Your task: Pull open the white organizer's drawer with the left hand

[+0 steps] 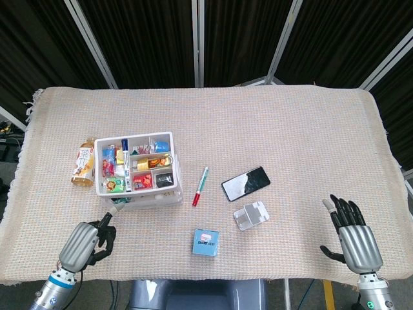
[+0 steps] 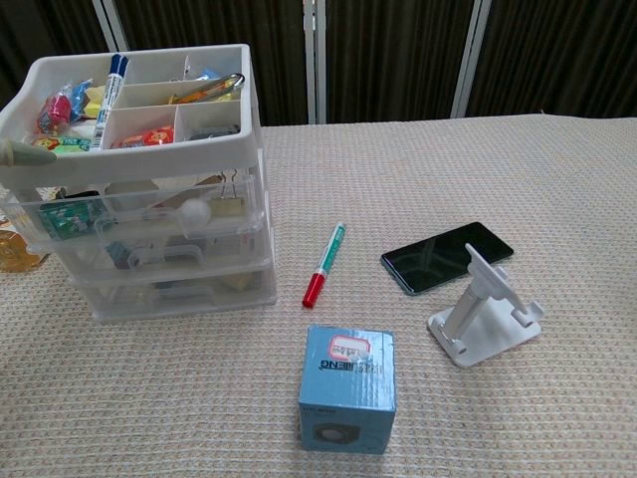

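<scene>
Left hand (image 1: 85,240) low at near-left of counter (image 1: 290,129), just in front of white organizer (image 1: 135,169), fingers curled in w/ one finger stretched toward organizer's front-left corner; nothing in grip. In chest view only a fingertip at far left edge, beside organizer's top tray; touching or not, can't tell. Organizer on left part of counter, on woven cloth; top tray full of small colorful items plus a blue marker (image 2: 107,85). Clear drawers (image 2: 159,214) stacked under tray, upper one sitting slightly pulled out in chest view; binder clip and small bits visible thru fronts. Bottle (image 1: 83,162) lying just left of organizer, amber w/ label. Red-capped green pen (image 1: 200,186) on cloth right of organizer, apart from it. Black phone (image 1: 245,183) further right, screen up, angled. White phone stand (image 1: 251,215) just in front of phone, near but not touching from head view. Blue box (image 1: 205,242) near front edge, between organizer and stand, label on top. Right hand (image 1: 353,237) at near-right corner, well apart from everything, fingers spread wide, palm down, holding nothing. Dark curtain panels behind counter.
</scene>
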`<action>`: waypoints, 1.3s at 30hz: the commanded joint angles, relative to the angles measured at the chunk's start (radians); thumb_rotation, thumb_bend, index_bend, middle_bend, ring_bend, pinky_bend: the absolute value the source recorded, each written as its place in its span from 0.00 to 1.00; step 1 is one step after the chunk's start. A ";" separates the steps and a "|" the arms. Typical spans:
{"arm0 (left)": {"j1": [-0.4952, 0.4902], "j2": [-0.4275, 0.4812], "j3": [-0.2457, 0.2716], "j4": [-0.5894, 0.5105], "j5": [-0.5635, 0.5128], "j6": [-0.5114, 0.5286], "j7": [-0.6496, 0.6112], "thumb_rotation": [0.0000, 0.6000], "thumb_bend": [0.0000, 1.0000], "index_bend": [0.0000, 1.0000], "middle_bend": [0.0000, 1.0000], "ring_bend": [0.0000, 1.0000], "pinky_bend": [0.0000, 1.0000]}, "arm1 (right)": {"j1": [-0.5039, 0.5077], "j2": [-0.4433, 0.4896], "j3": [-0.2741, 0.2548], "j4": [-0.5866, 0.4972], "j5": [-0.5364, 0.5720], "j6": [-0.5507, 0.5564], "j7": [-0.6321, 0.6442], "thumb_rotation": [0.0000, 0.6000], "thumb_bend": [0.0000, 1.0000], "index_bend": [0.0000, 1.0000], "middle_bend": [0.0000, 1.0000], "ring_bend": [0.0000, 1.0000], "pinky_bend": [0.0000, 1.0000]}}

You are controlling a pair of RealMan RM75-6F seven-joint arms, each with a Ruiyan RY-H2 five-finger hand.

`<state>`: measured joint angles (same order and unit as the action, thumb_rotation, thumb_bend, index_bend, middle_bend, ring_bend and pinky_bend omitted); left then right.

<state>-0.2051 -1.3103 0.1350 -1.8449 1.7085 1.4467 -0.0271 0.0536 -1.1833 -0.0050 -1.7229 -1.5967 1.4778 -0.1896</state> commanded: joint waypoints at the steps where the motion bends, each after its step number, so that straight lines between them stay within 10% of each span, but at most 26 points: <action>1: 0.000 0.031 -0.027 -0.046 -0.063 -0.030 0.072 1.00 0.97 0.13 0.76 0.78 0.65 | 0.000 0.000 0.000 0.000 0.000 0.000 -0.001 1.00 0.01 0.00 0.00 0.00 0.00; 22: -0.040 0.045 -0.090 -0.117 -0.235 -0.144 0.176 1.00 0.97 0.17 0.77 0.78 0.65 | 0.001 -0.010 -0.006 0.006 0.001 -0.011 -0.024 1.00 0.01 0.00 0.00 0.00 0.00; 31: -0.047 0.080 -0.085 -0.162 -0.259 -0.174 0.188 1.00 0.97 0.40 0.78 0.80 0.66 | 0.002 -0.015 -0.007 0.008 0.003 -0.016 -0.032 1.00 0.01 0.00 0.00 0.00 0.00; 39: -0.047 0.151 -0.062 -0.207 -0.211 -0.183 0.150 1.00 0.97 0.41 0.79 0.80 0.66 | 0.003 -0.013 -0.008 0.005 0.004 -0.018 -0.028 1.00 0.01 0.00 0.00 0.00 0.00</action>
<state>-0.2513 -1.1717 0.0664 -2.0440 1.4876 1.2685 0.1287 0.0567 -1.1959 -0.0135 -1.7180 -1.5929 1.4598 -0.2173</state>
